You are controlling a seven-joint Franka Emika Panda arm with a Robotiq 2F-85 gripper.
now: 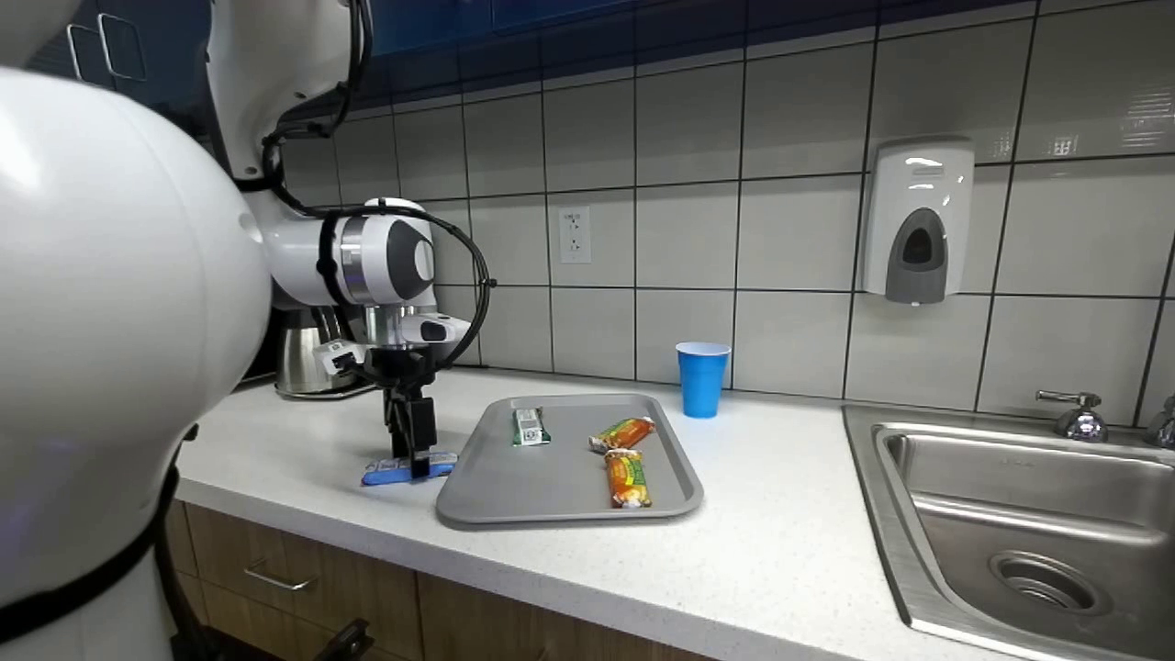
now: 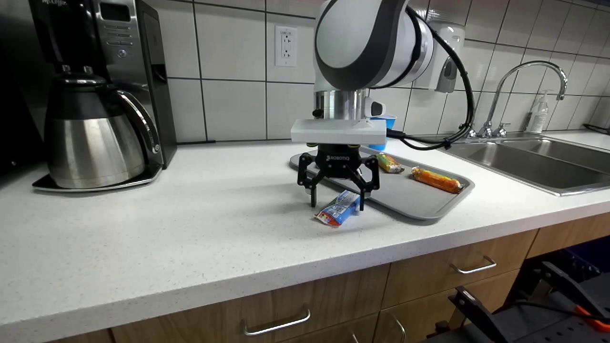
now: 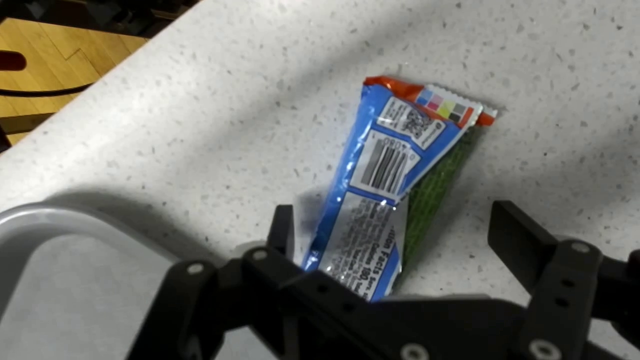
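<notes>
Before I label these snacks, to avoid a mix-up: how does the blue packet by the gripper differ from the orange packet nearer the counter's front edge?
The blue packet is mostly blue; the orange packet is orange and yellow. The blue packet lies on the countertop, the orange packet on the gray tray. The open gripper straddles the blue packet; the orange packet lies well away from it. Both look glossy and oblong.
</notes>
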